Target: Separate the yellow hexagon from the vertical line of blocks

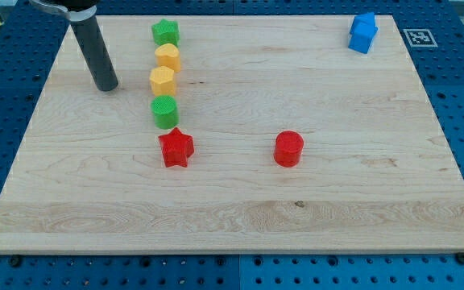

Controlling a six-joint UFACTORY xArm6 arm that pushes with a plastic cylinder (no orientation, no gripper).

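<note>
A vertical line of blocks stands left of the board's middle. From the top it holds a green block point(166, 33), a yellow block point(167, 57), a yellow hexagon point(162, 80), a green cylinder point(165, 112) and a red star point(176, 147). Neighbouring blocks touch or nearly touch. My tip point(105, 87) rests on the board to the left of the line, level with the yellow hexagon and about a block and a half's width away from it. It touches no block.
A red cylinder point(288, 149) stands alone right of the middle. A blue block point(362, 33) sits at the top right corner of the wooden board point(232, 217). A blue perforated table surrounds the board.
</note>
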